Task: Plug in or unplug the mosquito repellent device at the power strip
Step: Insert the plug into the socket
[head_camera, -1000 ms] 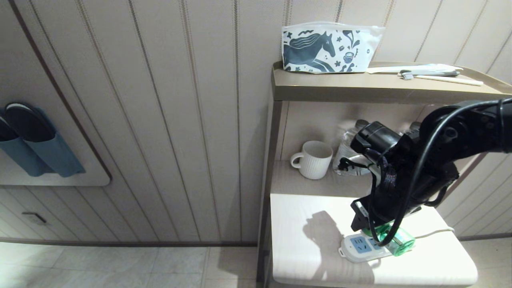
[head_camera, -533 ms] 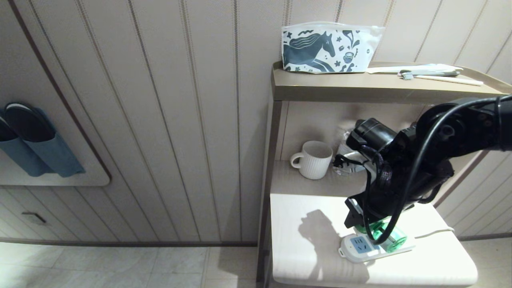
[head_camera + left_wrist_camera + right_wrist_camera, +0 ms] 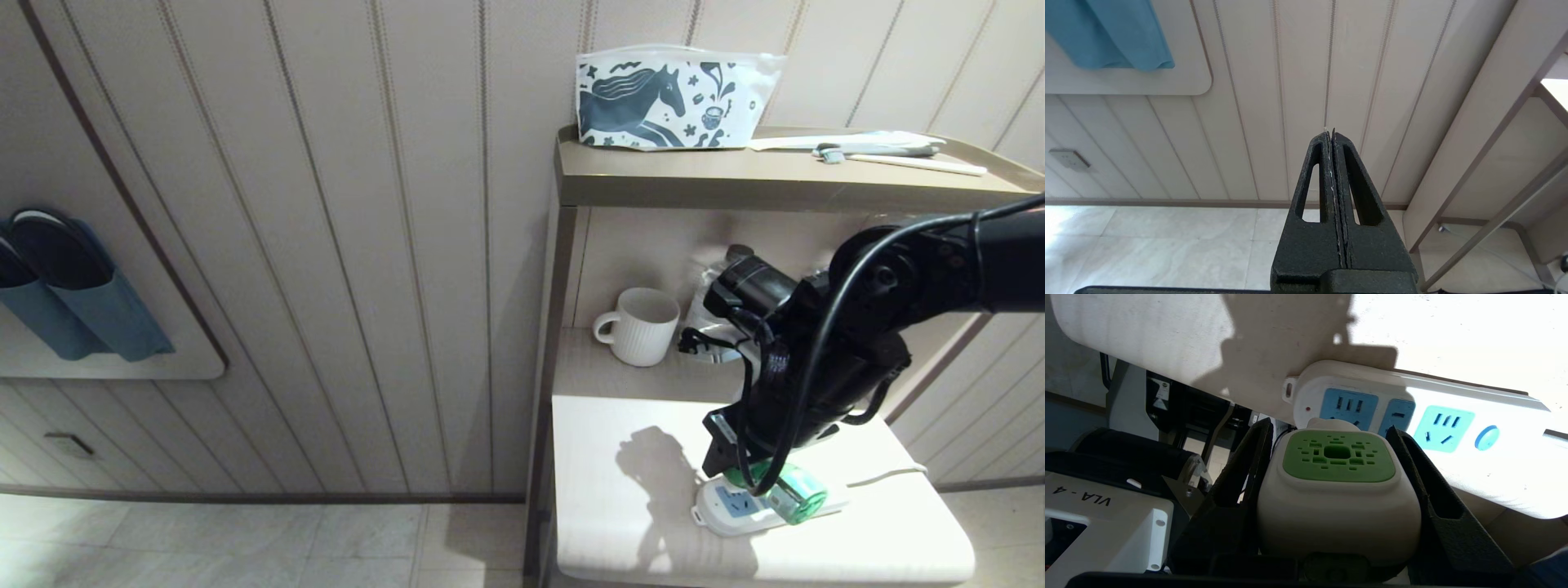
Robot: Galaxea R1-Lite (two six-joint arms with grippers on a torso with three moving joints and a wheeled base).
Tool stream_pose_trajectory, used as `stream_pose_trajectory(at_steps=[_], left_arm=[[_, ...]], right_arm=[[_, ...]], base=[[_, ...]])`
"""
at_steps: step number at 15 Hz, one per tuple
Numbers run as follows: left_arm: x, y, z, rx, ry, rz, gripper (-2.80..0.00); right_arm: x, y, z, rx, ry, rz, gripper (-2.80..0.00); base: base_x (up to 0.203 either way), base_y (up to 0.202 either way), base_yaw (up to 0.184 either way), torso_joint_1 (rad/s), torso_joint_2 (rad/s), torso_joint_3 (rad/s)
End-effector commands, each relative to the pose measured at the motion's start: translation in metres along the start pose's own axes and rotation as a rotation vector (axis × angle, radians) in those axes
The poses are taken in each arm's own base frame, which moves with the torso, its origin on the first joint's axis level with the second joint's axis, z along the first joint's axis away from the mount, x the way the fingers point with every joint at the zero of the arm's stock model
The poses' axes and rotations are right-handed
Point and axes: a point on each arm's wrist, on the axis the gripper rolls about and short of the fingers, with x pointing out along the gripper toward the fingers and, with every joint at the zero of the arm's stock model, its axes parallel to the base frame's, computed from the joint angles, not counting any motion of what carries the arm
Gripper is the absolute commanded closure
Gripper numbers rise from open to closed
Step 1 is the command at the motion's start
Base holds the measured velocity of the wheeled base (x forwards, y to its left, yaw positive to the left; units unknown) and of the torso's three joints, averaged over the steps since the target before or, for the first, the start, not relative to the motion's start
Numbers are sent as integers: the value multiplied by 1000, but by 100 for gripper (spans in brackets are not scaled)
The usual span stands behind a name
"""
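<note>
While gripping: the right claw [image 3: 1337,498] is clamping its two fingers [image 3: 1245,473] against the sides of the mosquito repellent device [image 3: 1337,486], jaws standing about half spread around the white head with its green vented patch.
Device position: the device is sitting at the near end of the power strip [image 3: 722,508], its green bottle [image 3: 796,494] lying out sideways over the strip; whether the prongs are seated in a socket cannot be told, since the body is hiding them.
Strip position: the power strip is lying near the front edge of the low white desk [image 3: 604,457], its thin cord [image 3: 886,474] trailing off toward the robot's right.
Left arm: the left claw [image 3: 1333,139] is hanging parked away from the desk, fingers pressed together on nothing, facing the panelled wall.
Surroundings: a white ribbed mug [image 3: 641,325] and clear water bottles [image 3: 710,302] are standing on the shelf behind, well apart from the work.
Risk, strip: nothing is pinning the light strip down, so a pull or push through the device could be dragging or tipping it toward the desk edge.
Risk, prongs: any sideways tilt of the claw could be binding or bending the prongs in the socket.
Risk, grip: the smooth rounded head could be slipping between the fingers.
</note>
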Motion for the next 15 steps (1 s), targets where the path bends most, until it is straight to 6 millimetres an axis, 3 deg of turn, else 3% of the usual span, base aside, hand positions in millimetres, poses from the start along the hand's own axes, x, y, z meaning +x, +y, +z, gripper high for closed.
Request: stream_pose_trajectory(at_steps=[1,9,15], left_arm=[[0,0,0,0,-1,0,0],[0,0,0,0,-1,0,0],[0,0,-1,0,2,0,0]], right_arm=[[4,-1,-3,3,24,-7,0],[15,-18,4,27,35,-23,0],[16,-18,5,24,33,-20,0]], base=[[0,0,0,0,0,0],[0,0,0,0,0,0],[0,0,0,0,0,0]])
